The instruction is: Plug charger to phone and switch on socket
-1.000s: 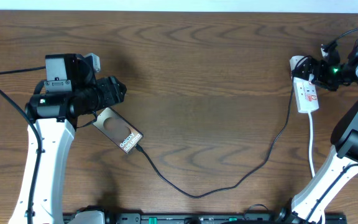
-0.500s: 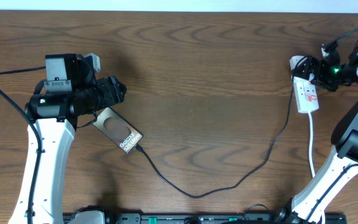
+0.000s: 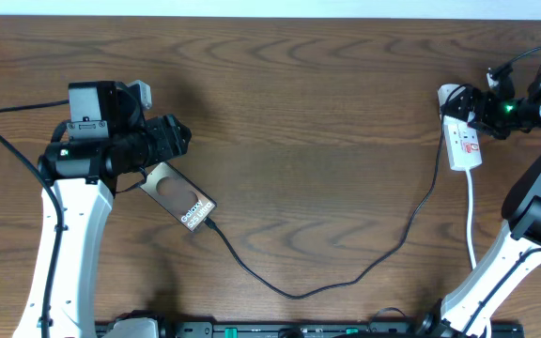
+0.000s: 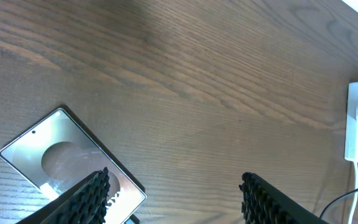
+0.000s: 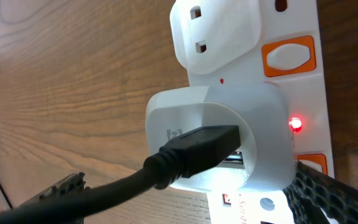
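left pincer (image 4: 174, 190) spread above phone (image 4: 55, 155). right pincer (image 5: 191, 196) spread astride socket (image 5: 294, 81), red light (image 5: 296, 124) on. charger (image 3: 299, 293) tip at phone's end.

phone (image 3: 180, 197): flat silver-grey slab, brown oval and white lettering face up, lying slantwise on the left of the counter (image 3: 327, 113).
charger (image 3: 294, 295): thin black cable, its tip at the phone's lower-right end, looping across to the socket.
socket (image 3: 464, 143): white strip at far right with orange-red switches; white adapter (image 5: 216, 134) plugged in, red light (image 5: 296, 124) lit.
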You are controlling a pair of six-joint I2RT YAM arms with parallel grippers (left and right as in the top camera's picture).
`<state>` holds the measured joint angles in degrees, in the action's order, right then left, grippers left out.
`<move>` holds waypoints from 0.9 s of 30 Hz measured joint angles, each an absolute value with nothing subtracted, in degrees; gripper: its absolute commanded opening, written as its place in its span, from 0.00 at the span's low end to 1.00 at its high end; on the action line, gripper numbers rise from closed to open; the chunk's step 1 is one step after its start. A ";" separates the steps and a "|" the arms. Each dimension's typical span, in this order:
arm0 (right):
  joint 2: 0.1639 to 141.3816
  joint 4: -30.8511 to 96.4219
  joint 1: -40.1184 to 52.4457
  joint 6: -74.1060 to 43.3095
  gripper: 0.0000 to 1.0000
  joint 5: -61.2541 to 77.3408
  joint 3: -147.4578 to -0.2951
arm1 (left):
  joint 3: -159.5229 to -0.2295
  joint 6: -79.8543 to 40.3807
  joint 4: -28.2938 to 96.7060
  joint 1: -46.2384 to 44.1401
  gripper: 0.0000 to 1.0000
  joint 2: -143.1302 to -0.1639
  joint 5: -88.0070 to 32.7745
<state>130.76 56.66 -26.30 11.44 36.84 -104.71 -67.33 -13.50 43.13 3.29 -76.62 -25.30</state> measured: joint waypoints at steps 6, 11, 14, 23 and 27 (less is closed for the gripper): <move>130.96 59.46 -25.80 8.54 0.99 34.00 -106.56 | -67.33 -13.50 43.48 3.31 0.66 -76.62 -25.30; 132.11 69.38 -25.19 4.54 0.99 26.30 -111.20 | -67.33 -13.52 43.51 3.31 0.66 -76.62 -25.28; 132.84 74.39 -25.67 2.92 0.99 22.68 -115.13 | -67.33 -13.50 43.51 3.29 0.66 -76.62 -25.28; 133.03 88.18 -26.06 -0.38 0.99 17.85 -130.13 | -67.33 -13.50 43.53 3.31 0.66 -76.62 -25.30; 133.29 95.74 -26.06 -1.37 0.99 16.58 -139.13 | -67.33 -13.50 43.55 3.29 0.66 -76.62 -25.30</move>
